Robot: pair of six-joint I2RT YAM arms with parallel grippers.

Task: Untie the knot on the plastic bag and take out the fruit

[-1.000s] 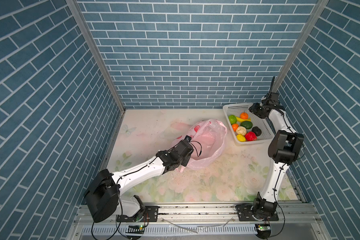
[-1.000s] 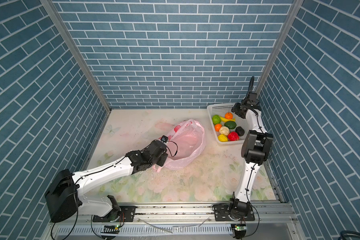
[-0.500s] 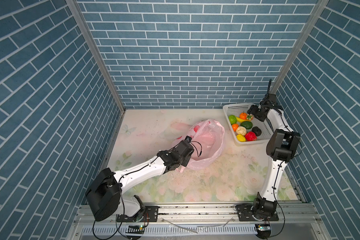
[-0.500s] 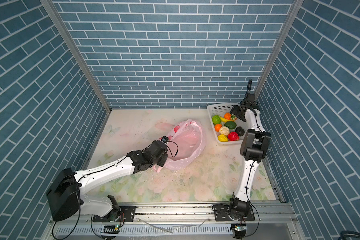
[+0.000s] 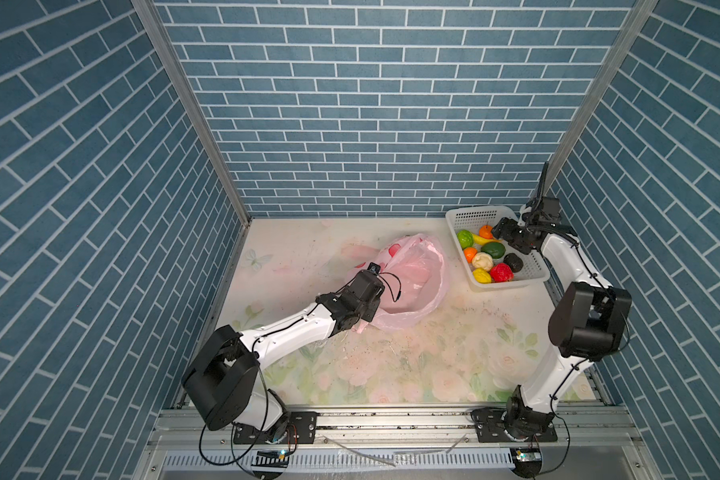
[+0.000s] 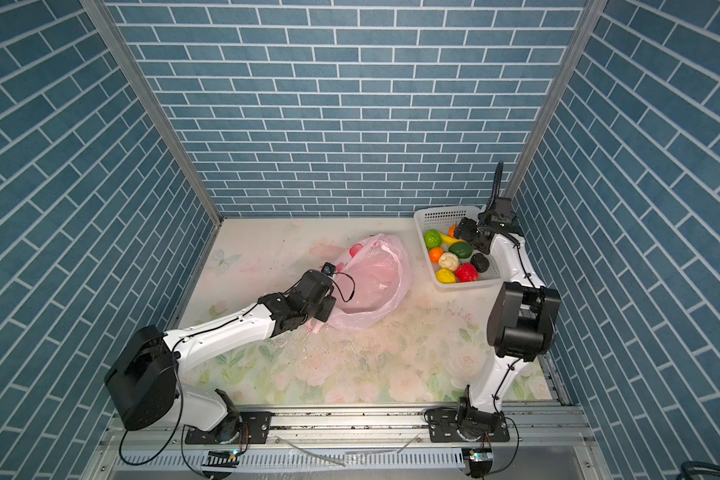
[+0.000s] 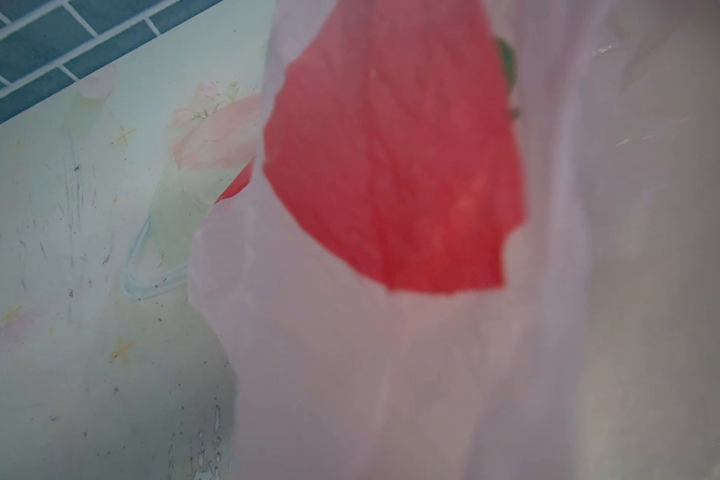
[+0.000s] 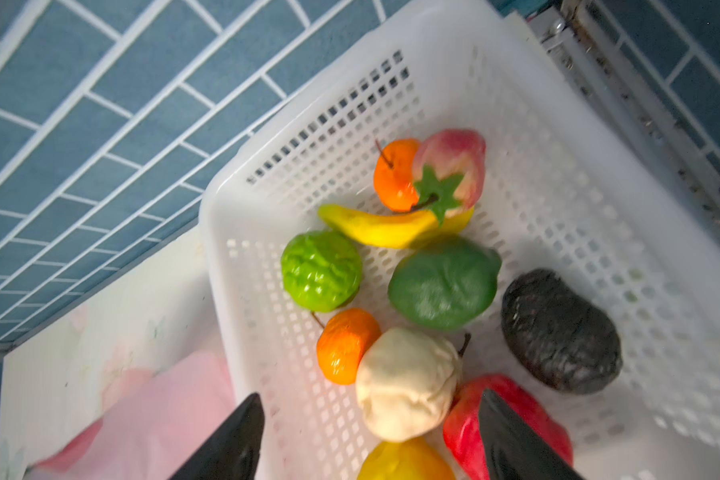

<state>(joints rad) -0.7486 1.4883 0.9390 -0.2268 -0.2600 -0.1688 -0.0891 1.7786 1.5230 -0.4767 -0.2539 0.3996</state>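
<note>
Reaching low across the floral table (image 5: 433, 374), the left arm (image 5: 292, 332) runs from its base at the front edge diagonally toward the middle. Its wrist bends down at the near rim of the plastic bag (image 5: 408, 282). The left gripper (image 5: 367, 318) is pressed together there. Its fingertips are hidden under the wrist, but pink film sticks out just beneath it and the rim lifts to it, so it pinches the bag. The bag lies mid-table, slack, its mouth gaping upward. The left wrist view shows film close up with a red patch (image 7: 391, 166); whether print or fruit, I cannot tell.

The right arm (image 5: 564, 259) rises from its base to a high elbow by the right wall. From there its forearm reaches back over the white perforated basket (image 5: 481, 212) in the back right corner. The right gripper (image 8: 369, 397) hangs above the basket with fingers spread, holding nothing. Below it lie a strawberry (image 8: 454, 162), a banana (image 8: 383, 226), a bumpy green fruit (image 8: 321, 270), a cream fruit (image 8: 408, 382) and a dark avocado (image 8: 560, 332).
</note>
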